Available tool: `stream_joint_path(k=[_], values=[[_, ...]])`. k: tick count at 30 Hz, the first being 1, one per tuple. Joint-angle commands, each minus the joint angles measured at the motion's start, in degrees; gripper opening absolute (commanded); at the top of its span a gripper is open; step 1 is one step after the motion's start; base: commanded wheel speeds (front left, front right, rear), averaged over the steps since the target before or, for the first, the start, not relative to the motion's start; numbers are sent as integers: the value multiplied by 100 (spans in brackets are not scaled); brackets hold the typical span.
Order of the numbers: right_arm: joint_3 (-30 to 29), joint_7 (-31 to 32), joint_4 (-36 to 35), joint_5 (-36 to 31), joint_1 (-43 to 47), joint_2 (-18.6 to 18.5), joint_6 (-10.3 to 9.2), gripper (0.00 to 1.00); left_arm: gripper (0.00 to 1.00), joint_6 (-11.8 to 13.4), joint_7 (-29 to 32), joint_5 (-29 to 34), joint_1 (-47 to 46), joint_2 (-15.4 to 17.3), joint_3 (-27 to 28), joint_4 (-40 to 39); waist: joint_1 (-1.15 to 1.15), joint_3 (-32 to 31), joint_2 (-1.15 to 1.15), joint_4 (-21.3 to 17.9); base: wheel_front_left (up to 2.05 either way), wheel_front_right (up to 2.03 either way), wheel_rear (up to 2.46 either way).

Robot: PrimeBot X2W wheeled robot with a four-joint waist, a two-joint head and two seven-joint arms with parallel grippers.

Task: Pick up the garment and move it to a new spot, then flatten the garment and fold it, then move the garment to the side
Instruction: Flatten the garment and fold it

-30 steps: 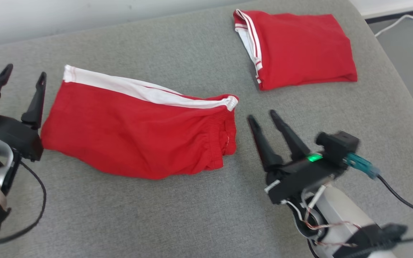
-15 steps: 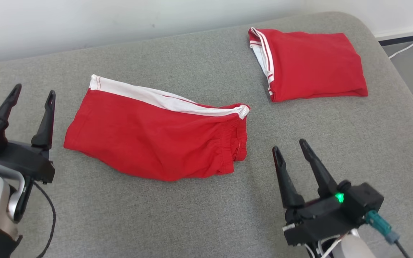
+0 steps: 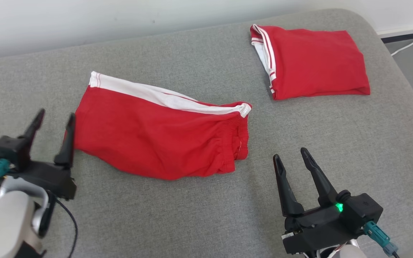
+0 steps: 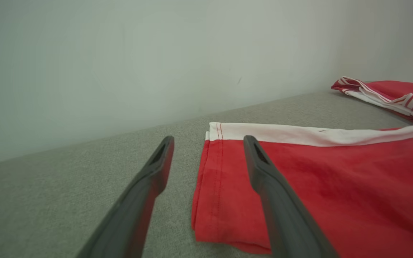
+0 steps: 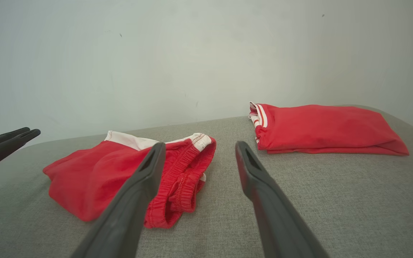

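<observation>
Nearest the robot, the right gripper (image 3: 289, 153) hovered at the near right and the left gripper (image 3: 56, 113) at the near left of the grey padded surface (image 3: 192, 222), each with its fingers spread apart and holding nothing. Between them and a little farther lay the red shorts (image 3: 156, 139), with the white stripe along the far edge, the waistband to the right and the left gripper just beside the left hem. At the far right, well apart, a folded red garment (image 3: 314, 61) lay before the pale wall (image 3: 84, 18).
</observation>
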Motion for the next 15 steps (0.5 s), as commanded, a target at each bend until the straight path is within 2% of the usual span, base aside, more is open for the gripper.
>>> stream_joint_path(k=[1,8,15], values=[[1,-4,12,-35,63,-2,-1,100,100,21,-6,-39,18,-24,-14,87,0,29,0,19,0,0,0],[22,-4,2,-35,33,-95,-1,100,100,-110,-22,-122,-258,-459,-183,1000,0,127,0,14,0,0,0],[72,-4,33,8,-7,-116,-1,100,100,-212,-24,-147,-563,-503,-213,1964,0,182,0,-96,0,0,0]])
